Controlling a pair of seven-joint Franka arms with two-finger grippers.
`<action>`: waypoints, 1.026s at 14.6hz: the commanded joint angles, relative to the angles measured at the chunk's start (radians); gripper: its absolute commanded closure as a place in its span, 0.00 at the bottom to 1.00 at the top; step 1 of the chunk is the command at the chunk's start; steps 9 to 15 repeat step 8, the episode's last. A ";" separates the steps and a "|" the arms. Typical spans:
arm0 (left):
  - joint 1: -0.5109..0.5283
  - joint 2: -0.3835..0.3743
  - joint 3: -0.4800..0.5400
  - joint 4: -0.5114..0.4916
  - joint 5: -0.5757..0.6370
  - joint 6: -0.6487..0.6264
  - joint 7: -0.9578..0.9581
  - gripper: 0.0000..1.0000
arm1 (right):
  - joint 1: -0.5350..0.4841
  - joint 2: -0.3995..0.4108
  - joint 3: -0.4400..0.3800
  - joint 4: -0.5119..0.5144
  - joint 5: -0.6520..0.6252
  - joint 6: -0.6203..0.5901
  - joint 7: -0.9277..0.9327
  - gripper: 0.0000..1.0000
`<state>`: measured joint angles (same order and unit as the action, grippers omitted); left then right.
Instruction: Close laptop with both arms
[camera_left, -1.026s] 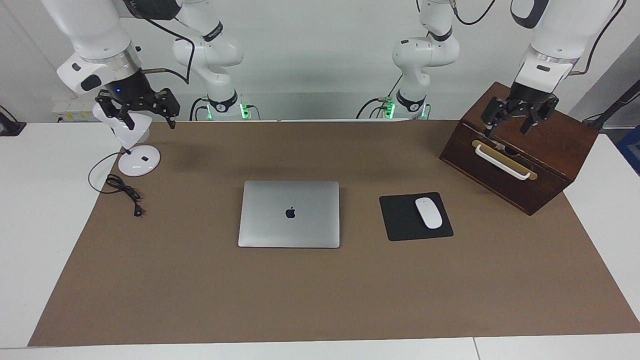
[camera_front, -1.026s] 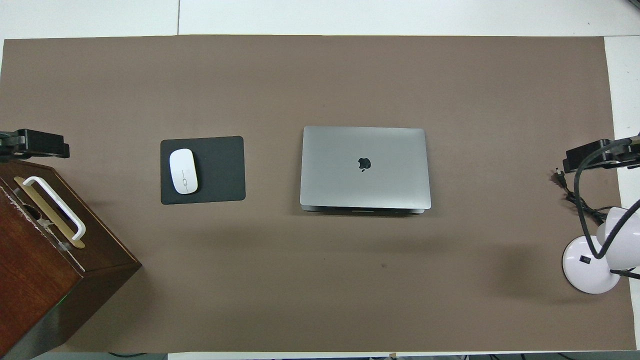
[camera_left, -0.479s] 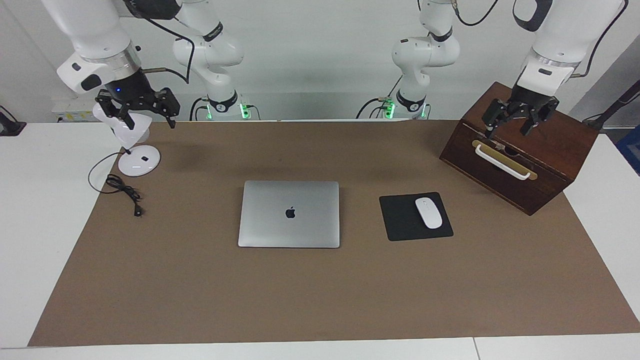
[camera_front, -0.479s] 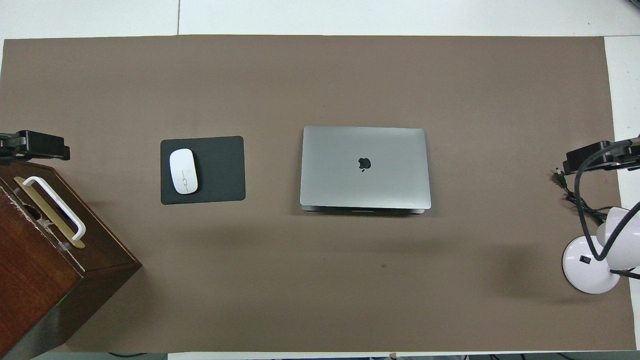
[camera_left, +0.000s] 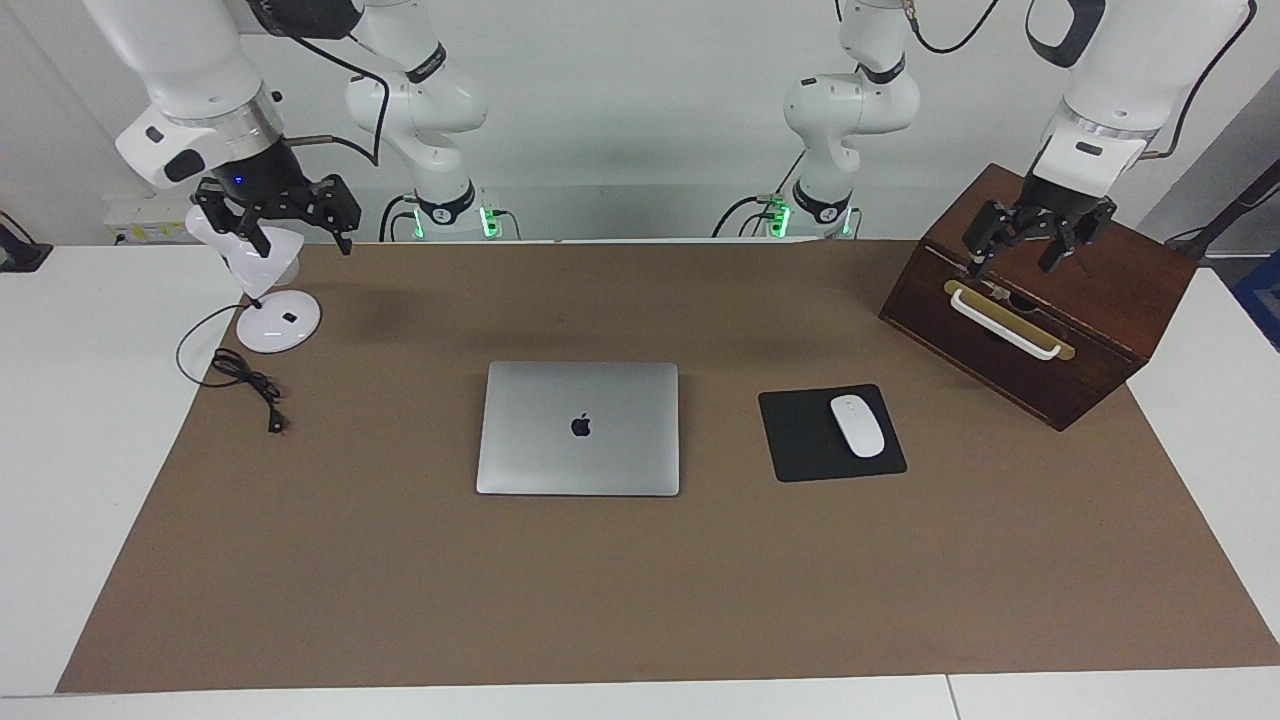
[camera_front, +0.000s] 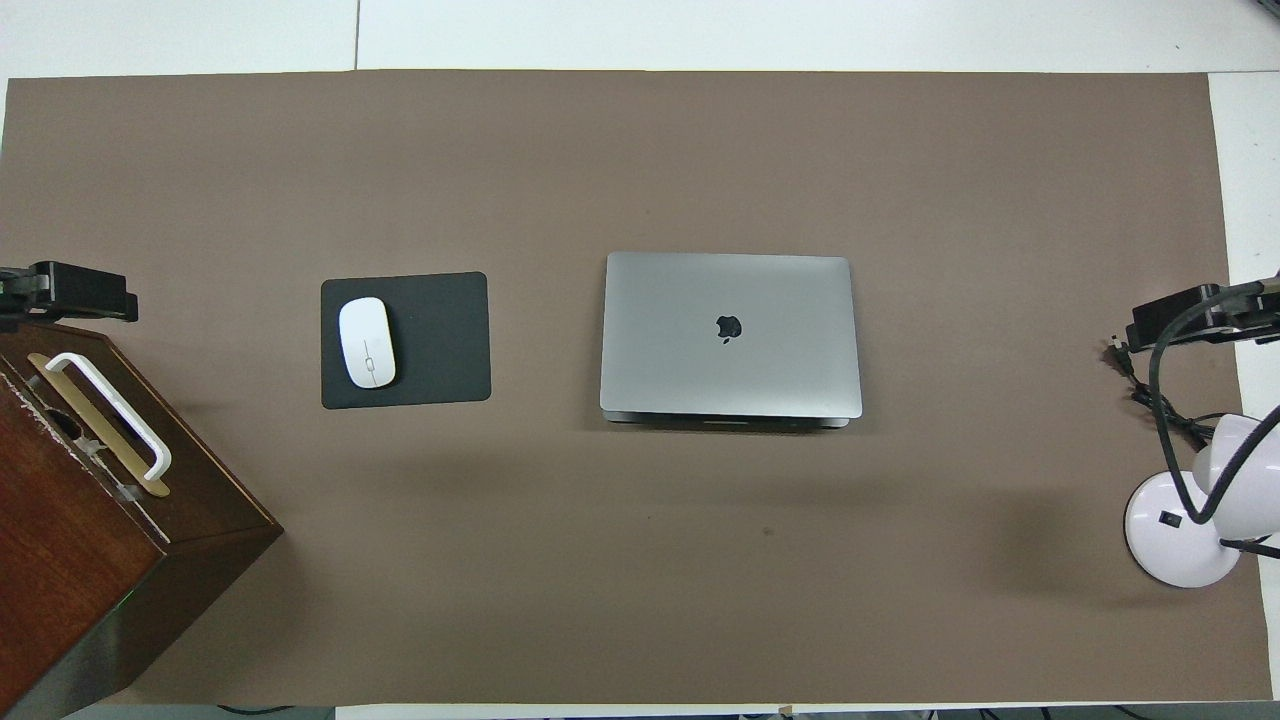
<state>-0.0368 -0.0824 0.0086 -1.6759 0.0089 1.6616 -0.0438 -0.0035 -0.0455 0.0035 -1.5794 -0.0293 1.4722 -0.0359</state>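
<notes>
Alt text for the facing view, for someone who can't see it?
A closed silver laptop lies mid-table on a brown mat, beside a white mouse on a black mouse pad. The open right gripper hangs over a white desk lamp; the open left gripper hangs over a wooden box.

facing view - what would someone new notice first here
The closed silver laptop lies flat in the middle of the brown mat, with a white mouse on a black pad beside it toward the left arm's end. The left gripper hangs open over the wooden box; the right gripper hangs open over the white lamp.
</notes>
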 joint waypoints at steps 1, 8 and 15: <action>-0.018 0.003 0.016 0.025 -0.010 -0.033 -0.002 0.00 | -0.015 -0.020 0.010 -0.016 -0.011 -0.012 -0.016 0.00; -0.022 0.004 0.016 0.031 -0.035 -0.025 -0.002 0.00 | -0.015 -0.020 0.010 -0.016 -0.011 -0.012 -0.016 0.00; -0.022 0.004 0.016 0.031 -0.035 -0.025 -0.002 0.00 | -0.015 -0.020 0.010 -0.016 -0.011 -0.012 -0.016 0.00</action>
